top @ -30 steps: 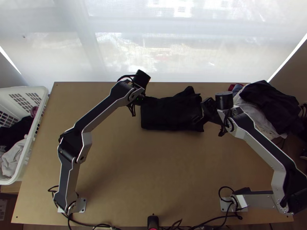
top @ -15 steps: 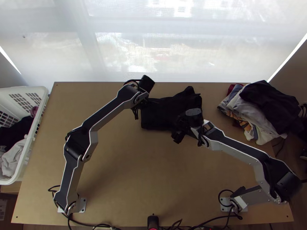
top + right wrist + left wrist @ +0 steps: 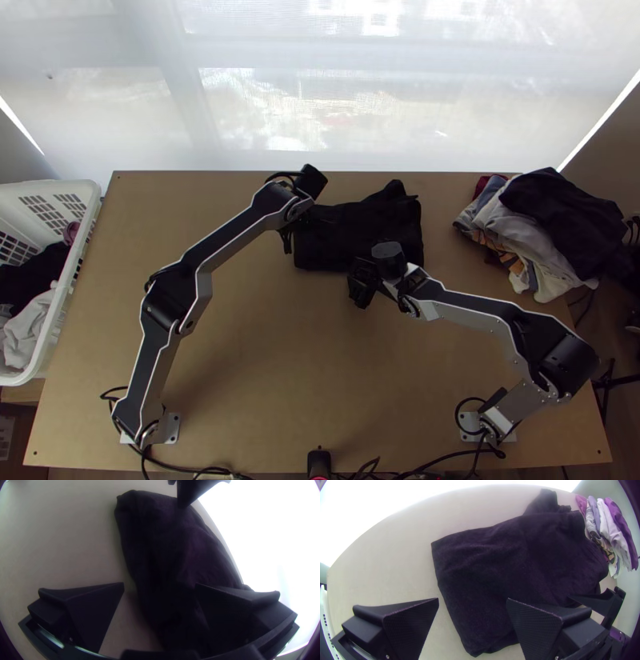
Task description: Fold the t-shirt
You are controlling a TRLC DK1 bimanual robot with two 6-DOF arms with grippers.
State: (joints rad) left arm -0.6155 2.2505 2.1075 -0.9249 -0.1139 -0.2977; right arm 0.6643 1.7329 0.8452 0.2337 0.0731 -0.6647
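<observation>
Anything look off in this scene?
Two things. The black t-shirt lies folded into a bundle, but a flap juts from its far side, breaking the outline. The clothes pile extends past the table's right edge.

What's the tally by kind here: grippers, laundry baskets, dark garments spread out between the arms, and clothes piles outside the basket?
Grippers: 2, the left gripper and the right gripper
Laundry baskets: 1, the white basket
Dark garments between the arms: 1, the t-shirt
Clothes piles outside the basket: 1, the mixed pile
Total: 5
</observation>
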